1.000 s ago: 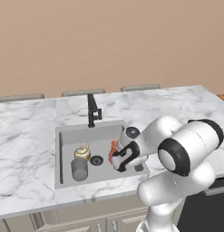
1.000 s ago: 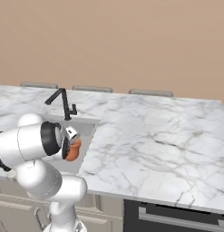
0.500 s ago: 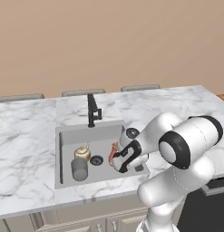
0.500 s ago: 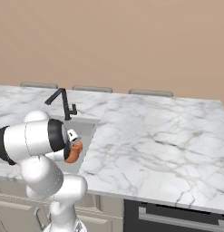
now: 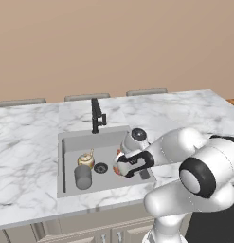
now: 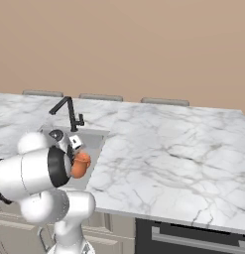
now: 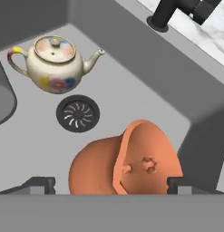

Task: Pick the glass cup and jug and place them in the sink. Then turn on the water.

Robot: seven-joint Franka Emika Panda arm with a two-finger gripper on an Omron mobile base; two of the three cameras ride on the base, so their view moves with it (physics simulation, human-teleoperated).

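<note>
Jug (image 7: 114, 165) stands upright on the sink (image 7: 145, 95) floor in the hand view, its long axis running from about 8 o'clock, where the rounded orange belly sits, toward 2 o'clock, where the flared rim faces. The gripper (image 7: 111, 185) hangs right over it with its jaws spread wide; the two dark tips stand out at 9 and 3 o'clock of the jug, apart from its sides, so nothing is clamped.

At 11 o'clock from the jug, the round black drain (image 7: 78, 113) sits in the basin floor. Beyond the drain, further toward 11 o'clock, a cream teapot (image 7: 51, 63) with painted flowers stands upright, spout pointing to 3 o'clock. The glass cup (image 7: 2, 102), a dark-grey cylinder, is cut off by the frame edge at 9 o'clock. All three vessels are inside the basin. The black tap (image 7: 177, 11) has its base on the marble at 1 o'clock, behind the basin wall.

In the left base view, the cup (image 5: 83, 176) stands just in front of the teapot (image 5: 85, 159), with the jug (image 5: 119, 166) at 3 o'clock of them, partly covered by the hand. Around the sink runs a white marble counter (image 5: 23, 142) veined in grey, backed by a plain tan wall (image 5: 113, 42). In the right base view, a dark oven front (image 6: 193, 238) shows below the counter edge at 5 o'clock.
</note>
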